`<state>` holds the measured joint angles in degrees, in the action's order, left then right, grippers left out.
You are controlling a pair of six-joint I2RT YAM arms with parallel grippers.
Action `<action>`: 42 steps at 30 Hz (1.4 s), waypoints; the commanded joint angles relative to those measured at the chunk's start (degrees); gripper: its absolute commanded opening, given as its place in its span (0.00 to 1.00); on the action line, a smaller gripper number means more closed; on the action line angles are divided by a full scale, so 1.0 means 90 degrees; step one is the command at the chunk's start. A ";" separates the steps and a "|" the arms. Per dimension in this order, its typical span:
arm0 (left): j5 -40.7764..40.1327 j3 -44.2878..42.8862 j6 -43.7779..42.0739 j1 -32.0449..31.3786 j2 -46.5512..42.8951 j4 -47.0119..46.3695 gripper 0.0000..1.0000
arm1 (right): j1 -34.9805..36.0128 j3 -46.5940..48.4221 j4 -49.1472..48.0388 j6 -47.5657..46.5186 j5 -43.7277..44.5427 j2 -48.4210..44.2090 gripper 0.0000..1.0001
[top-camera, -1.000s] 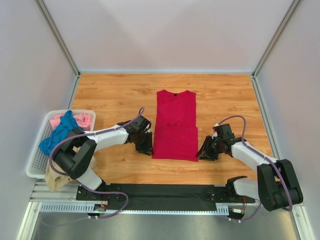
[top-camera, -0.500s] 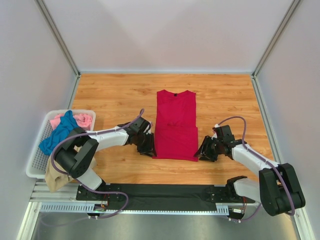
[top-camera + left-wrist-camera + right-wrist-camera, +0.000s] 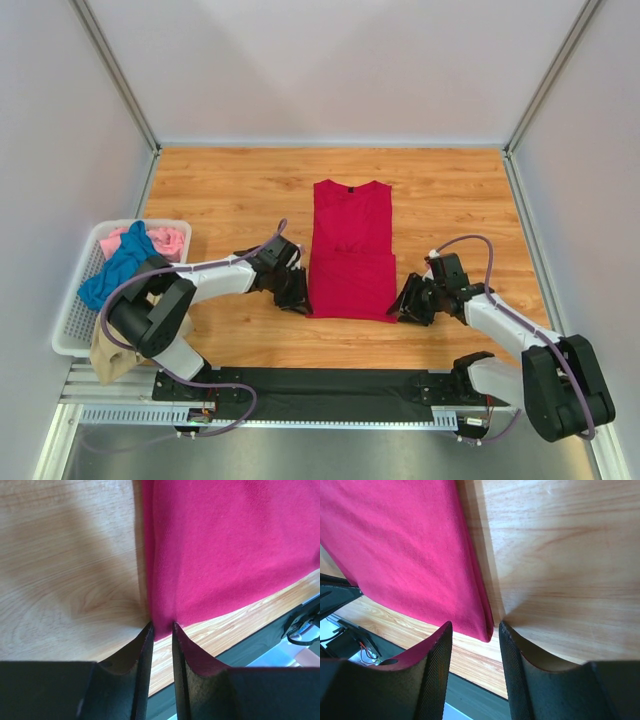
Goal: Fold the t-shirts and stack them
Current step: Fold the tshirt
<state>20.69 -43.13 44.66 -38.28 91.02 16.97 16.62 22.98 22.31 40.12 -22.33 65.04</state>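
The crimson red t-shirt (image 3: 350,250) lies folded into a narrow strip on the wooden table, neck label at the far end and its lower part doubled over. My left gripper (image 3: 297,298) is at its near left corner. In the left wrist view the jaws (image 3: 162,626) stand narrow, with the red corner (image 3: 225,545) between the tips. My right gripper (image 3: 402,310) is at the near right corner. In the right wrist view it (image 3: 475,625) is open, and the shirt's corner (image 3: 405,545) lies between the fingers.
A white lattice basket (image 3: 70,330) at the left edge holds a teal t-shirt (image 3: 120,265) and a pink one (image 3: 165,240). A tan one (image 3: 110,355) hangs over its near side. A black rail (image 3: 330,385) runs along the near table edge.
Both grippers have stayed at the shirt's near corners. The left one is still at the left corner; the right one has edged slightly nearer and left.
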 commanded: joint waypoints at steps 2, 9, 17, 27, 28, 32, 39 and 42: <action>-0.0336 0.0223 -0.0070 -0.0043 -0.0162 0.0224 0.30 | 0.0106 -0.0278 0.0373 0.0083 0.0459 -0.0097 0.45; -0.0501 0.0125 -0.0090 -0.0209 -0.0182 0.0379 0.29 | 0.0330 -0.0249 0.0451 0.0337 0.0586 -0.0244 0.45; -0.0687 0.0183 -0.0148 -0.0268 -0.0387 0.0566 0.34 | 0.0624 -0.0298 0.0530 0.0581 0.0967 -0.0322 0.45; -0.0677 0.0115 -0.0090 -0.0278 -0.0182 0.0545 0.21 | 0.0634 -0.0269 0.0237 0.0513 0.1163 -0.0010 0.27; -0.0697 0.0076 -0.0109 -0.0278 -0.0172 0.0594 0.10 | 0.0643 -0.0268 0.0246 0.0503 0.1162 -0.0029 0.22; -0.0726 -0.0041 -0.0129 -0.0287 -0.0406 0.0868 0.00 | 0.0643 -0.0152 0.0606 0.0416 0.1250 -0.0340 0.00; -0.0902 -0.0275 -0.0002 -0.0366 -0.1148 0.1424 0.00 | 0.0760 0.0102 0.1027 0.0288 0.1299 -0.1161 0.00; -0.0961 -0.0295 0.0027 -0.0463 -0.1324 0.1590 0.00 | 0.0829 0.0161 0.1213 0.0327 0.1338 -0.1347 0.00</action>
<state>13.91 -44.25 44.64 -41.74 81.21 26.96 23.51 22.50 29.76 43.92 -12.84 54.61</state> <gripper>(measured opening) 0.006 0.014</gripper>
